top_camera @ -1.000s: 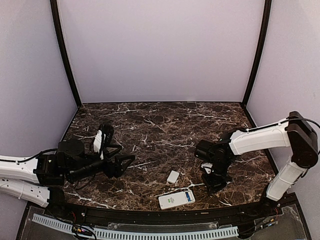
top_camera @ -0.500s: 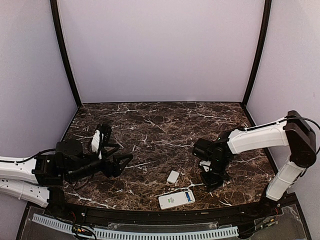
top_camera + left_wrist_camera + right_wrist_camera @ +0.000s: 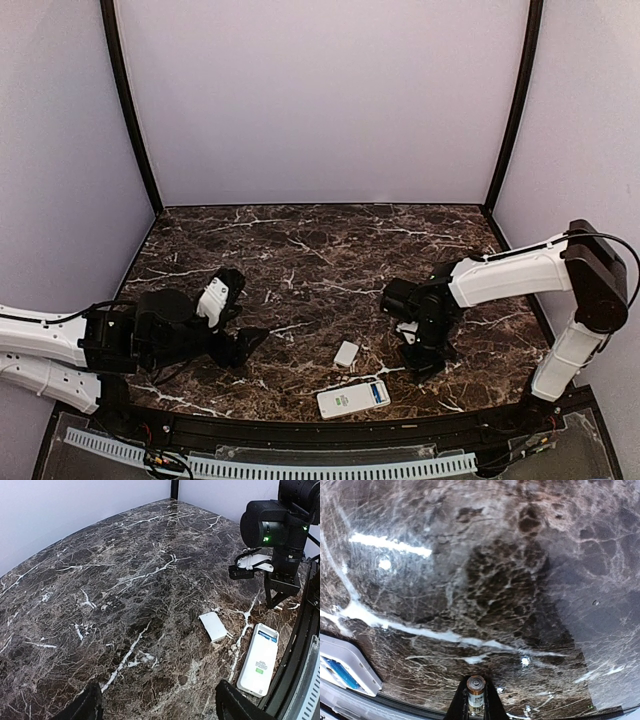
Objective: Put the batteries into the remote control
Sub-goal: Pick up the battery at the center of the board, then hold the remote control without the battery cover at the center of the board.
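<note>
One battery (image 3: 476, 691) is pinched in the right tool (image 3: 424, 360) over the surface (image 3: 300, 260). The remote control (image 3: 352, 398) lies at the near edge by a white cover plate (image 3: 346, 353); the left tool (image 3: 160, 706) is spread.

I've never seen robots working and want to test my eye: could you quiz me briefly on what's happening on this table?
1. True or false: the left fingers are clamped on the remote control.
2. How does the white cover plate sit relative to the remote control? A) on top of it B) apart from it, flat on the table C) clipped onto it
3. What do the right fingers grip?

Key:
1. False: they stand open, with nothing between them.
2. B
3. A battery, seen end-on.
</note>
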Controlling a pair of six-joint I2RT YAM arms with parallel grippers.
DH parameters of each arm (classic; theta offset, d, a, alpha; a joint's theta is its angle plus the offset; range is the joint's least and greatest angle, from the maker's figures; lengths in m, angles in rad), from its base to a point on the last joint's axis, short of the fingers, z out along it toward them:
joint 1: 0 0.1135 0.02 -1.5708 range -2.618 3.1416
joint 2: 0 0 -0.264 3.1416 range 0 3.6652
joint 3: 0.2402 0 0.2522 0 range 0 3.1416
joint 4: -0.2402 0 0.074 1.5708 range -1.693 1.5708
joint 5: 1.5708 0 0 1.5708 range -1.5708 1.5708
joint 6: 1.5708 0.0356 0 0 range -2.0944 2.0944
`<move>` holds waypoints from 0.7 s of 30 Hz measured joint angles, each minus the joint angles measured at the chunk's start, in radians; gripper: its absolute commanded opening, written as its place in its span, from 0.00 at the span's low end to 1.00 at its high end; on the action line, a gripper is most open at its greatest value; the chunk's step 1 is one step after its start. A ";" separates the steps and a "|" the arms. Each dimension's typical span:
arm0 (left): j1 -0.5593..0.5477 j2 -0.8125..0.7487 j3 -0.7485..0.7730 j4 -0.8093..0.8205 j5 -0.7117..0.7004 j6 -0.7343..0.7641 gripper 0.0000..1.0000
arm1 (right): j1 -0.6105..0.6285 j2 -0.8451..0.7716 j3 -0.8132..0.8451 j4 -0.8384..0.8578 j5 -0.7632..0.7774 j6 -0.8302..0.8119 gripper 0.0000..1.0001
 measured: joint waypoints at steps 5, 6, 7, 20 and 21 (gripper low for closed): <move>-0.004 0.032 0.000 -0.014 0.069 0.057 0.99 | 0.004 -0.020 -0.001 0.029 0.010 -0.005 0.00; -0.008 0.044 0.000 -0.014 0.088 0.072 0.99 | 0.005 -0.035 -0.003 0.051 0.013 -0.009 0.00; -0.017 0.064 0.000 -0.014 0.105 0.084 0.99 | 0.006 -0.056 -0.006 0.074 0.016 -0.013 0.00; -0.158 0.518 0.027 0.210 0.278 0.286 0.99 | 0.095 -0.270 -0.148 0.520 -0.030 0.013 0.00; -0.158 0.554 0.029 0.239 0.288 0.293 0.99 | 0.103 -0.271 -0.165 0.543 -0.032 0.020 0.00</move>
